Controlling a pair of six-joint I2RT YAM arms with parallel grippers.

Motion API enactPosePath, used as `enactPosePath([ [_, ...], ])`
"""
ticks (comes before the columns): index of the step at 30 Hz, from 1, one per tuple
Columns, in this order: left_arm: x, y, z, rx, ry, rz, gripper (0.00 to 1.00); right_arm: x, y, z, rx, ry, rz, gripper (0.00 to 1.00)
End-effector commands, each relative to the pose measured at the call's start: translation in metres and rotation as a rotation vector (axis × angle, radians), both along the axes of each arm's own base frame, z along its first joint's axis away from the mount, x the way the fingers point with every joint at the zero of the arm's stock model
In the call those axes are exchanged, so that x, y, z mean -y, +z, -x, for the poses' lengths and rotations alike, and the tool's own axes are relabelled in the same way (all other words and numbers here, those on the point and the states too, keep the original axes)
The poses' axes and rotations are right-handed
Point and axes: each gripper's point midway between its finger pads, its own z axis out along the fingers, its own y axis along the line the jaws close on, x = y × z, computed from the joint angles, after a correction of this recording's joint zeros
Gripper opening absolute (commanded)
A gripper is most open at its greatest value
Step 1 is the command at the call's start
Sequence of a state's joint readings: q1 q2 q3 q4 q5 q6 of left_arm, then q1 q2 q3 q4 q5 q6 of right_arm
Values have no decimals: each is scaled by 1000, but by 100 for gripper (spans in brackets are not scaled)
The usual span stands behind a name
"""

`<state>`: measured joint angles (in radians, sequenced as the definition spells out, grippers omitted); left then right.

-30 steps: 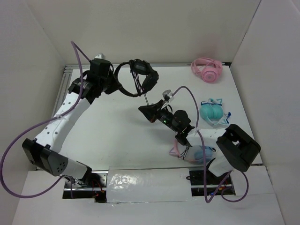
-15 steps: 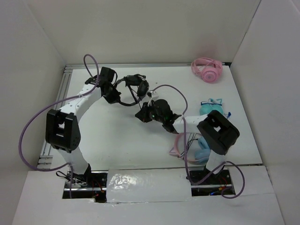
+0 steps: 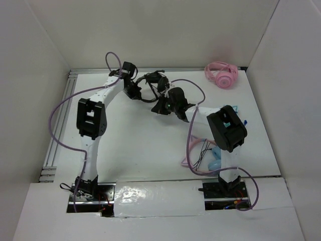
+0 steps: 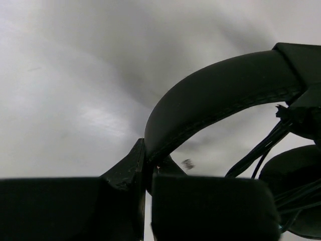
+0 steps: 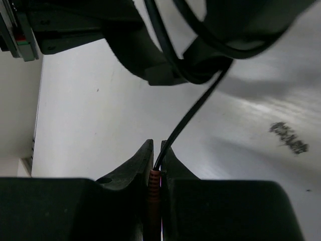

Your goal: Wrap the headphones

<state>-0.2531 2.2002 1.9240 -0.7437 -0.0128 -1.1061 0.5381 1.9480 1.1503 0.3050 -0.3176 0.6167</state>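
Observation:
The black headphones point(image 3: 152, 82) hang above the far middle of the table between my two grippers. My left gripper point(image 3: 133, 91) is shut on the thin black headband point(image 4: 215, 95), pinched at its lower end. One round earcup point(image 4: 296, 193) shows at the lower right of the left wrist view, with loops of the cable point(image 4: 258, 150) beside it. My right gripper point(image 3: 161, 106) is just right of and below the headphones. It is shut on the reddish ribbed end of the cable point(image 5: 155, 181). The cable point(image 5: 195, 113) runs up from there and around an earcup point(image 5: 165, 60).
Pink headphones point(image 3: 221, 75) lie at the far right corner. Teal cat-ear headphones point(image 3: 221, 116) sit partly behind the right arm. Pink-and-blue headphones point(image 3: 212, 163) with thin wires lie near the right base. White walls close in three sides. A metal rail point(image 3: 60, 120) runs along the left.
Both arms have reached farther toward the back middle. The right gripper came down close under the headphones with the cable end. The left gripper and headphones shifted right.

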Motion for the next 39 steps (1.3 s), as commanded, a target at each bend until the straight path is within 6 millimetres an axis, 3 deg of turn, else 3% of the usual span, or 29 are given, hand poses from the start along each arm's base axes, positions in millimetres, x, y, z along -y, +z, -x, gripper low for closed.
enactPosePath([
  [1,41,-2,-37,17,15,91,0,4,-1,-6,-109,4,-23,0],
  [3,65,-2,-48,44,-21,115,0,20,-3,-15,-136,-29,-26,0],
  [8,113,-3,-51,128,-132,158,0,53,-8,-23,-177,-127,30,0],
  [14,168,-17,-36,158,-265,157,0,89,-25,-13,-261,-190,65,0],
  [18,190,-20,-21,165,-341,155,0,109,-33,-6,-308,-222,79,0],
  [21,200,-19,-11,172,-401,140,0,119,-33,5,-339,-238,47,5],
  [27,202,-21,3,152,-441,105,1,129,-30,26,-380,-252,52,13],
  [32,197,-38,14,95,-449,92,22,126,-35,39,-424,-236,28,13],
  [33,198,-38,15,90,-458,99,22,126,-39,43,-441,-237,21,14],
  [37,202,-31,18,111,-485,86,33,126,-45,47,-471,-242,34,23],
  [39,203,-28,20,126,-492,71,45,128,-45,49,-471,-251,34,33],
])
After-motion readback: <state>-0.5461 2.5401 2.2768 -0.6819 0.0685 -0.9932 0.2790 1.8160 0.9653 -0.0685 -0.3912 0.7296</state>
